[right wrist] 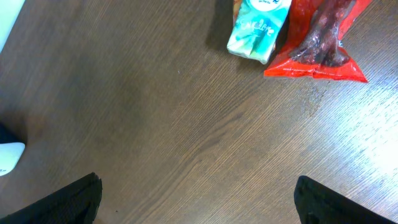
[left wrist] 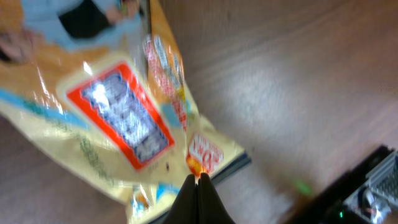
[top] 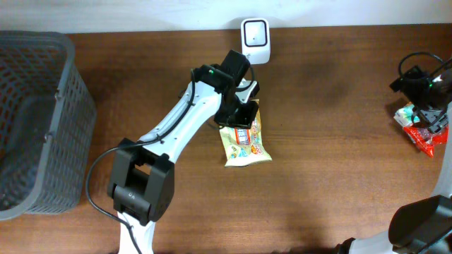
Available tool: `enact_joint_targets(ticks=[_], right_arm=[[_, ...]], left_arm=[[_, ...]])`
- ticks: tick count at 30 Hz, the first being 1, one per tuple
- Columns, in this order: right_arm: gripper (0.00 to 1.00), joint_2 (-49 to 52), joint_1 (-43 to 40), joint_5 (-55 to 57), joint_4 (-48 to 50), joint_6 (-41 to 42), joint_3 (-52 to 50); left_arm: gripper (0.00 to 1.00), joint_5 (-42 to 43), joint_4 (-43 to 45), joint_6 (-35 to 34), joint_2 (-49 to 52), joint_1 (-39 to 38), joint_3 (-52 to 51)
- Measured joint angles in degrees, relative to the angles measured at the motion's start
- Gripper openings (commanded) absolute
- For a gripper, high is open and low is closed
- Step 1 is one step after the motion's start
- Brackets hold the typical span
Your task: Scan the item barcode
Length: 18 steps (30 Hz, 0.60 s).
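The left gripper (left wrist: pixel 199 186) was pressed together on an edge of the yellow snack packet (left wrist: pixel 118 118) (the wrist view was blurred), and the packet lay near the white scanner (top: pixel 254 32) at the far edge of the table (top: pixel 339 176). The right gripper (right wrist: pixel 198 200) stood spread wide, holding nothing, above bare wood, with a teal carton (right wrist: pixel 257 28) and a red packet (right wrist: pixel 320 46) touching each other nearby.

Yellow glossy snack packet (top: pixel 245 143) bears a red-bordered label, its long axis pointing toward the scanner (top: pixel 254 33). White, square-faced scanner stands near its far end.
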Motion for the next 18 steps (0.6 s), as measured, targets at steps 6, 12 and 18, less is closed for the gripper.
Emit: enact_joint_targets(ticks=[6, 12, 18], right_arm=[[0.99, 0.0, 0.0, 0.0, 0.0, -0.02, 0.0], [0.99, 0.0, 0.0, 0.0, 0.0, 0.0, 0.0], [0.99, 0.0, 0.0, 0.02, -0.02, 0.02, 0.0]], left_arm=[[0.0, -6.73, 2.45, -6.14, 2.47, -7.78, -7.06], [0.0, -8.17, 5.16, -9.31, 6.27, -12.22, -8.48], [0.0, -12.66, -8.96, -9.29, 6.21, -11.37, 2.95]])
